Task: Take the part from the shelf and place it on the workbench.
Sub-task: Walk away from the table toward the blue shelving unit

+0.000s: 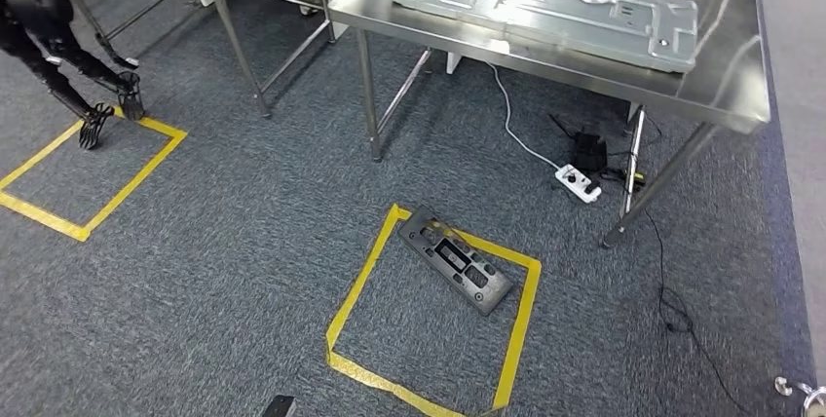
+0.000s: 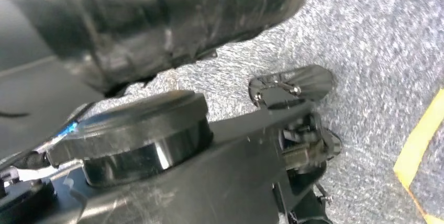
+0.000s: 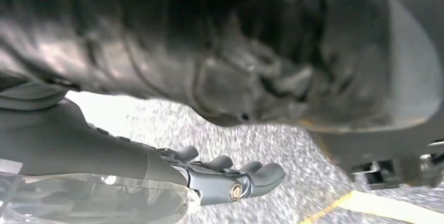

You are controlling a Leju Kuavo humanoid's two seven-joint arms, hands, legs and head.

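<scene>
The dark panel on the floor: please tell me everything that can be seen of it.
The dark panel is a long, flat, black rectangular piece with several cut-outs and raised details; it looks like plastic or painted metal. It lies flat on the grey carpet, set diagonally, across the far corner of a yellow tape square, overlapping the tape. No hand touches it.

- My right robot hand (image 3: 230,174) shows dark fingertips in a blurred wrist view; it holds nothing.
- The desk (image 1: 721,95) runs off the top edge.
- A metal panel (image 1: 545,3) on it is cut off there too.
</scene>
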